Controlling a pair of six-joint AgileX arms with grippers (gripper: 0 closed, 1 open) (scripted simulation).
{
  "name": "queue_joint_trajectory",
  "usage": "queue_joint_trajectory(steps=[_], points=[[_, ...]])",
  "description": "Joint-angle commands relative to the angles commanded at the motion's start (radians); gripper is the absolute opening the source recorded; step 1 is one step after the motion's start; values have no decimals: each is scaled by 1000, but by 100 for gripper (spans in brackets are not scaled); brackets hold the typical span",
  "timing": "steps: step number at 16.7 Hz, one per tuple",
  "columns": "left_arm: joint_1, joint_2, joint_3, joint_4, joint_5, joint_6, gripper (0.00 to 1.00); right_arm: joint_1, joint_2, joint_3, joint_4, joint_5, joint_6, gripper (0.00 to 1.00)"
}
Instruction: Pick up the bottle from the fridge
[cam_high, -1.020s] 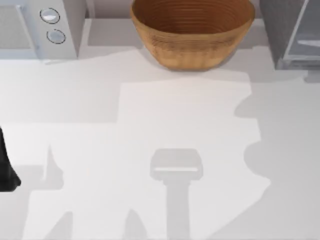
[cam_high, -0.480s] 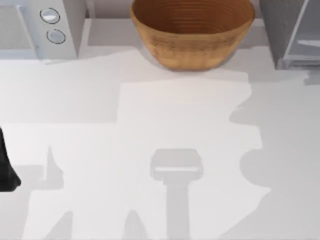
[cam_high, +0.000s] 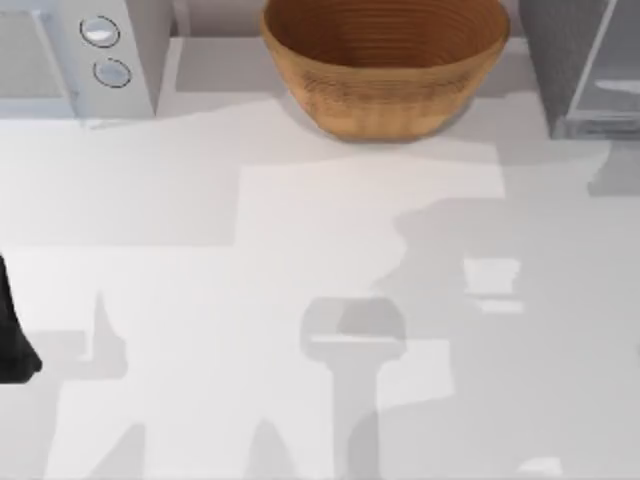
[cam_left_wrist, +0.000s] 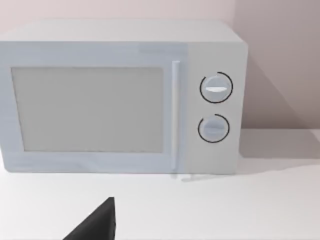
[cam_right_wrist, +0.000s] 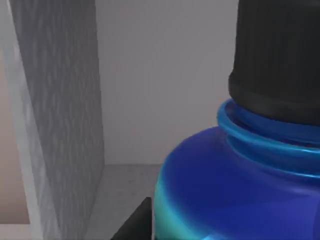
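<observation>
In front of fridge (cam_right_wrist: 55, 100), bottle (cam_right_wrist: 235, 190) upright, cap up (right claw's state: can't tell).

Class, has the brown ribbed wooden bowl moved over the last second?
No. The brown ribbed wooden bowl sits exactly as before, beside the white two-knob box.

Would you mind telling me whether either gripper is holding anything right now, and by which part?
It cannot be told. The bottle sits very close before the right wrist camera, in front of the fridge, but only one finger is seen against it.
</observation>
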Motion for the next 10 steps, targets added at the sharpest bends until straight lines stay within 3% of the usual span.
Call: queue_joint_trajectory(steps=[10], points=[[0, 0, 0, 0, 0, 0, 100, 124, -1048, -446, -582, 109, 0, 0]])
